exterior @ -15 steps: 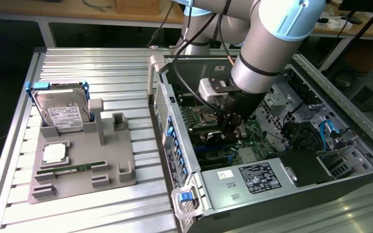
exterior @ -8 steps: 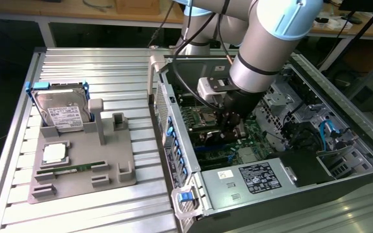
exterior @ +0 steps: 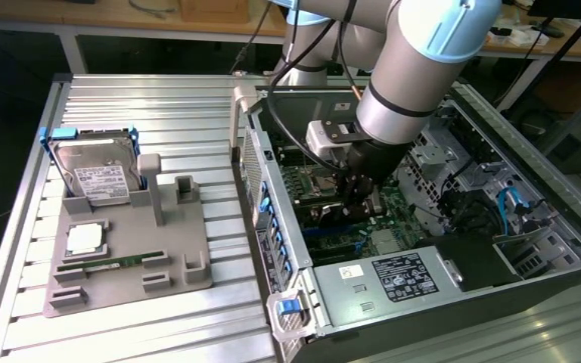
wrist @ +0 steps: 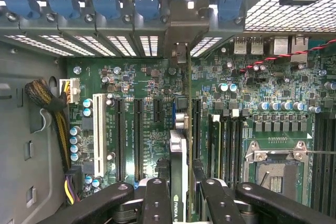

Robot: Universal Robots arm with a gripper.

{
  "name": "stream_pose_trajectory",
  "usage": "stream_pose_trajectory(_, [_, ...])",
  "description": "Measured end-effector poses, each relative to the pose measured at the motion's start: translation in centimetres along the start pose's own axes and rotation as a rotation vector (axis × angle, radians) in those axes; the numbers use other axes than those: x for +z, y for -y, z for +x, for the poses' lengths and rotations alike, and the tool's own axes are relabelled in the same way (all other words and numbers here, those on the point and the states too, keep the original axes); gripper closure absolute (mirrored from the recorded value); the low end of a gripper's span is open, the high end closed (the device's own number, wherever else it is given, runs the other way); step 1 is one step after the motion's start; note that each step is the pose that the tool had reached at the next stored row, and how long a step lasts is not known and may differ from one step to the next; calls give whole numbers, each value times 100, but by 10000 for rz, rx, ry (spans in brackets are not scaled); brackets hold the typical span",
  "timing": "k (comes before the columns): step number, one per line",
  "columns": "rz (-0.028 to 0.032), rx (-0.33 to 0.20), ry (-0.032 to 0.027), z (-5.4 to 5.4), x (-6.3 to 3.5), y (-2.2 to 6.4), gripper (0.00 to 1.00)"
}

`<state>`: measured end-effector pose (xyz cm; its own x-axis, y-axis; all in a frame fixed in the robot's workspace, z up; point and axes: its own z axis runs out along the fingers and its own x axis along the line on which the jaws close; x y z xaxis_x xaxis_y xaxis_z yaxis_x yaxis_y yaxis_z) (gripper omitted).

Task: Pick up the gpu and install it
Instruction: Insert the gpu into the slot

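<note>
My gripper [wrist: 181, 195] is shut on the gpu [wrist: 178, 145], a thin card seen edge-on with one finger [wrist: 156, 200] on each side of it. The card stands upright over the green motherboard [wrist: 147, 87], between two long black expansion slots [wrist: 138, 135]. Its metal bracket end [wrist: 181, 30] reaches the row of rear slot openings with blue latches. Whether its edge sits in a slot I cannot tell. In the exterior view the gripper [exterior: 356, 190] is deep inside the open computer case [exterior: 422, 276], low over the board.
A white slot [wrist: 98, 129], a bundle of cables [wrist: 44, 98] and the open CPU socket [wrist: 275, 174] flank the card. Outside the case, a grey fixture [exterior: 129, 257] holds a hard drive [exterior: 94, 175] and a green memory stick [exterior: 109, 264] on the slatted metal table [exterior: 169, 106].
</note>
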<state>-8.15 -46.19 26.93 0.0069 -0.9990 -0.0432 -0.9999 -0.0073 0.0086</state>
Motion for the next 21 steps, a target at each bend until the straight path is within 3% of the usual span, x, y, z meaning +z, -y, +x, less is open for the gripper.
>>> stream_pose_trajectory(21, [12, 286, -25, -8, 14, -3, 73])
